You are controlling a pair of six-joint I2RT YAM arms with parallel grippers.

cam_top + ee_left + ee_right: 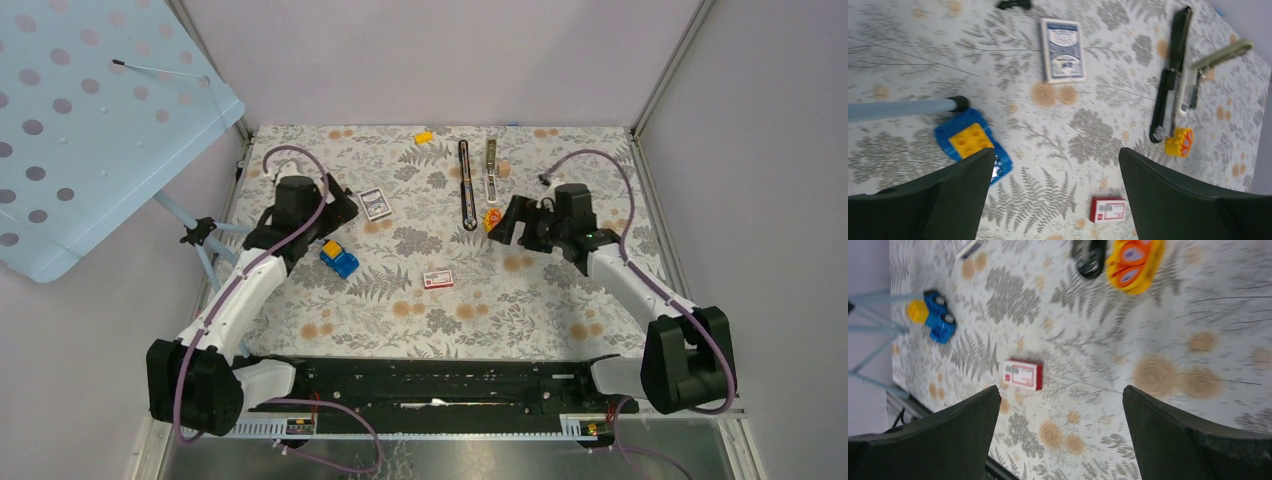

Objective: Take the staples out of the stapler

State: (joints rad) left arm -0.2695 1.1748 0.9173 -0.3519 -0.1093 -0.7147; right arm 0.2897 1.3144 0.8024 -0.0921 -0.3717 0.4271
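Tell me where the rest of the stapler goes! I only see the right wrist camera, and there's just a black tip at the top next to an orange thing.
Observer: The stapler is long and slim. It stretches straight away from the arms toward the far wall.
Operator: Is anything lying next to it?
Observer: Yes, a narrow metal rail lies alongside it, on the right arm's side.
Operator: What's the other arm doing?
Observer: The left pincer is open and holds nothing. It hangs above the table, with a deck of cards close by.
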